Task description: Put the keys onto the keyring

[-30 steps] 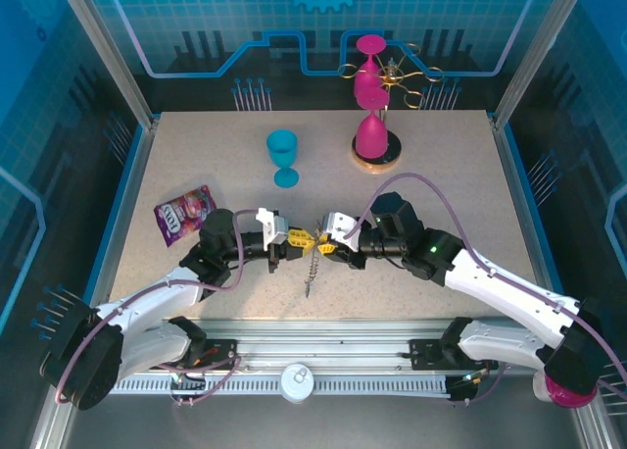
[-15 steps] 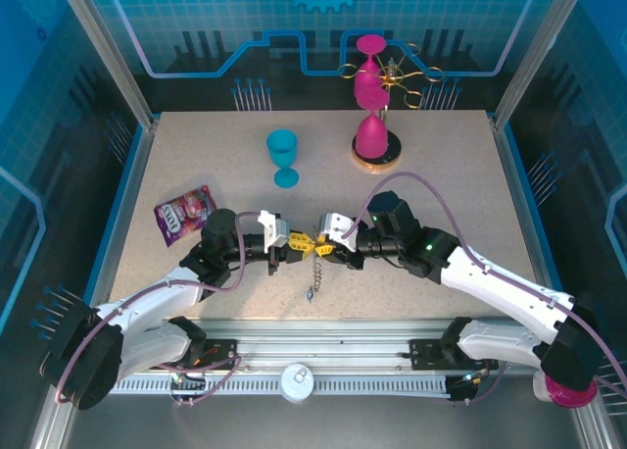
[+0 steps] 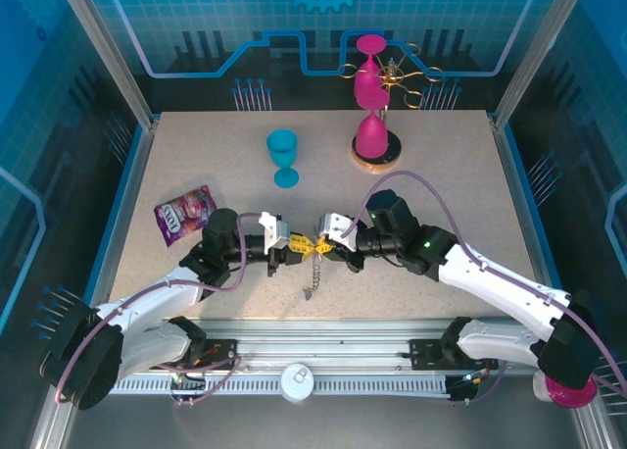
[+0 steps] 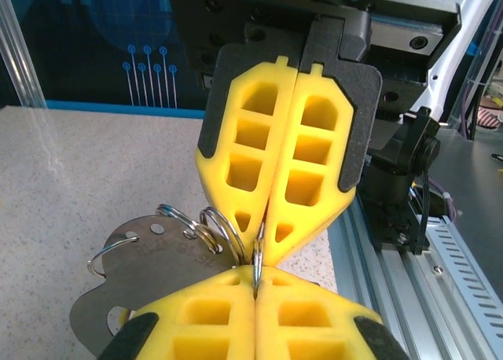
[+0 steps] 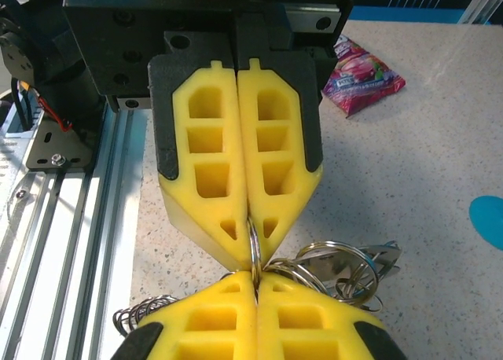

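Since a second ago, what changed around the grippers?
The right gripper closed onto the keyring, meeting the left gripper tip to tip. The left one kept its pinch on the same ring. The hanging chain swung slightly. The goblet and snack packet stayed put.

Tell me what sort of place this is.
Probably a robot manipulation test cell or demo booth: twin robot arms bolted to an aluminium rail, blue circuit-print wall panels around the speckled tabletop.

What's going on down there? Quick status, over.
Left gripper and right gripper shut, tip to tip, both pinching the keyring. Chain dangles beneath. Blue goblet and snack packet lie well clear.
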### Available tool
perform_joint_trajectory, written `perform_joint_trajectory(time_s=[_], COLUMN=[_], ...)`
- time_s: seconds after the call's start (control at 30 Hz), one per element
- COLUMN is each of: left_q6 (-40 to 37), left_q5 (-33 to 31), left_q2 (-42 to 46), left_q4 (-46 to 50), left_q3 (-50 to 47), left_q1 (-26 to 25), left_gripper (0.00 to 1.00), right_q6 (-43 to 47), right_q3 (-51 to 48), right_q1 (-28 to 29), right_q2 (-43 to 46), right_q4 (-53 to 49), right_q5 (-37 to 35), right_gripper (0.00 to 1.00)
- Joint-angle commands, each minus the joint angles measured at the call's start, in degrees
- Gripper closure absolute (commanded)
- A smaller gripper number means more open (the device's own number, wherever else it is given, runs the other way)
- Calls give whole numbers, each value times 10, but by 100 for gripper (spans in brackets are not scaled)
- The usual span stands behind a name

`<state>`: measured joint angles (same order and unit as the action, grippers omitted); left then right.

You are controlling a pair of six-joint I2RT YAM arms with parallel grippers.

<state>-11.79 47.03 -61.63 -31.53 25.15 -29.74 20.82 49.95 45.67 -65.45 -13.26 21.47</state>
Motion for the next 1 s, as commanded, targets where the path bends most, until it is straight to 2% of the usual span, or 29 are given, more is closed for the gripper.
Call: perform_joint_trajectory(time_s=[0.0,0.27,0.43,0.6,0.77,0.9,0.97], left_q6=[-45,-89,-99,-112,-113,-81,-61], left_q5=[-8,-21,-23,-21,-15,-4,6], left_q2=[13,20,15,11,16,25,26], left_q4=[59,149,177,205,194,124,87], left_q3=[37,61,71,81,76,55,44], left_q1=[-5,-5,-6,-6,-6,-5,-5], left_gripper=[89,90,93,100,100,100,100], right_q6=[21,55,82,106,102,62,41], right_q3=[30,72,103,142,153,99,75], right_q1=[1,5,11,16,10,-13,-23], right_q2=[-10,-37,-57,-78,-71,-37,-24], right_q4=[-11,-100,-149,-199,-204,-135,-103], right_q5=[16,-6,-16,-19,-8,21,31], right_gripper=[100,100,100,100,100,80,75])
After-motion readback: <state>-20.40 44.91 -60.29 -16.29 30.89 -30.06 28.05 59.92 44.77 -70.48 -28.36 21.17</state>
